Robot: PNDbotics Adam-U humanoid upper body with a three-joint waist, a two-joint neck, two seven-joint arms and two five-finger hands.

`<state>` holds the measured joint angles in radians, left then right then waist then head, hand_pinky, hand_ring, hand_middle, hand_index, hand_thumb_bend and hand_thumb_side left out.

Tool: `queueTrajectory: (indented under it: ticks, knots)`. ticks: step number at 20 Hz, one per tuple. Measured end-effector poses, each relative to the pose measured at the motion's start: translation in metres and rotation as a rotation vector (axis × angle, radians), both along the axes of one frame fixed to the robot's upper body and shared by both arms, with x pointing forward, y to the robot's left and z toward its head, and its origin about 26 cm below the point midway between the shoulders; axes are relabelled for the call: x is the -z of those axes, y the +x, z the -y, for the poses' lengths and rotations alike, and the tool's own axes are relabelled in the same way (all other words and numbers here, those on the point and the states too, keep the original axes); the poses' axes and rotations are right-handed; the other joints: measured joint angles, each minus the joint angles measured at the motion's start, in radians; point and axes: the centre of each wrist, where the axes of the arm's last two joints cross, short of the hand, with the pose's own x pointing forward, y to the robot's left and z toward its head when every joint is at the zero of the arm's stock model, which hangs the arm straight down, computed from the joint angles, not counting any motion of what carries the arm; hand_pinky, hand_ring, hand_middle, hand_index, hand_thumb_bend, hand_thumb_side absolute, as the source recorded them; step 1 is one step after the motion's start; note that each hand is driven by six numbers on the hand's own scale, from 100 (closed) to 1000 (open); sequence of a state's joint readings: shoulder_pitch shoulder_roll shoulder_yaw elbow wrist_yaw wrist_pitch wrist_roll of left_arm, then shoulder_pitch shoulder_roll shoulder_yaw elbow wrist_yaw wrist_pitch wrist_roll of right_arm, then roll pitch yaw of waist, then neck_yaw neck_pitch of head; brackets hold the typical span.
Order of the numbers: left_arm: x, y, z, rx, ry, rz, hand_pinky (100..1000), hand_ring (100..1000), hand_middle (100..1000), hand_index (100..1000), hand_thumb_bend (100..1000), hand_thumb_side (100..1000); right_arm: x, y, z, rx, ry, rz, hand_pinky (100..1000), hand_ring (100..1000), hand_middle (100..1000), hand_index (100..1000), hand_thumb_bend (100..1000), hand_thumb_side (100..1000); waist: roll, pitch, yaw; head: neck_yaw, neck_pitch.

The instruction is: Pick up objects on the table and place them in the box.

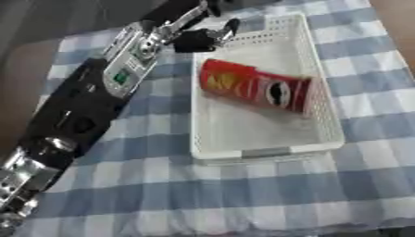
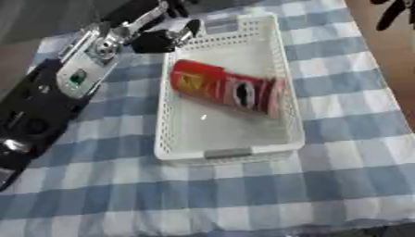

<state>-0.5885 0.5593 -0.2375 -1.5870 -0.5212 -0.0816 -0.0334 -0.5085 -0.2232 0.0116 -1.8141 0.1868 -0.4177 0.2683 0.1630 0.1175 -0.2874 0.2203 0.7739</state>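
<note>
Nearest the camera, at the lower left, the robot's left arm [image 1: 73,115] enters as a black forearm with a silver and white panel and runs diagonally up across the blue and white checked cloth [image 1: 243,194] that covers the table. Left hand [image 1: 207,37] is found at the far end of that arm, just outside the far left corner of the box [image 1: 267,150], beside its rim; whether it touches the rim cannot be told. Fingers there appear loosely bent and no object is seen between them, but the hand is dark and partly hidden by the wrist, so the state of the fingers cannot be told with confidence. Moving right, the box is a white perforated basket lying lengthwise on the cloth. Inside it, a red crisp can [image 1: 255,87] lies on its side, slanted across the far half of the basket floor, its right end against or close to the right wall. Further right, at the top right corner of the right eye view, dark fingers of the right hand [image 2: 395,14] hang beyond the table edge, seemingly relaxed and holding nothing. Assessment: one object is placed; no other loose object is visible on the cloth, so the task looks finished or nearly so.
</note>
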Motion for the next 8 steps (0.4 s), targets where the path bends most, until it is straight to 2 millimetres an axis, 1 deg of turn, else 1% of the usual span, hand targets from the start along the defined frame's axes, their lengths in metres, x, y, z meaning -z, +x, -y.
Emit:
queueTrajectory:
  ticks: [1,2,3,5,7,8]
  knots:
    - [-0.002,-0.008,0.0,0.009,-0.051,0.044,222,423,526,676,100,596,0.0,0.0,0.0,0.0,0.0,0.0,369,582,676,830,100,768,0.0,0.0,0.003,-0.001,0.0]
    - [-0.005,-0.016,0.0,0.022,-0.101,0.088,175,386,490,645,100,583,0.0,0.0,0.0,0.0,-0.001,0.0,369,582,676,829,100,767,-0.001,0.001,0.008,-0.002,0.0]
    - [-0.007,-0.024,-0.001,0.034,-0.147,0.131,155,372,483,648,100,581,0.0,0.0,0.0,0.001,-0.001,0.0,369,582,676,829,100,767,-0.003,0.001,0.012,-0.006,0.0]
    - [-0.013,-0.04,-0.002,0.062,-0.21,0.197,165,384,504,681,100,581,0.0,0.0,0.001,0.004,-0.002,0.001,369,582,676,829,100,767,-0.005,0.002,0.023,-0.011,0.0]
    - [-0.018,-0.055,-0.005,0.089,-0.221,0.238,223,436,565,745,100,586,0.0,0.0,0.001,0.007,-0.002,0.001,369,582,676,830,100,767,-0.006,0.003,0.035,-0.019,0.0]
    - [-0.021,-0.062,-0.008,0.103,-0.207,0.251,270,472,599,776,100,590,0.0,0.001,0.002,0.009,-0.003,0.0,369,582,676,830,100,767,-0.006,0.003,0.042,-0.023,0.0]
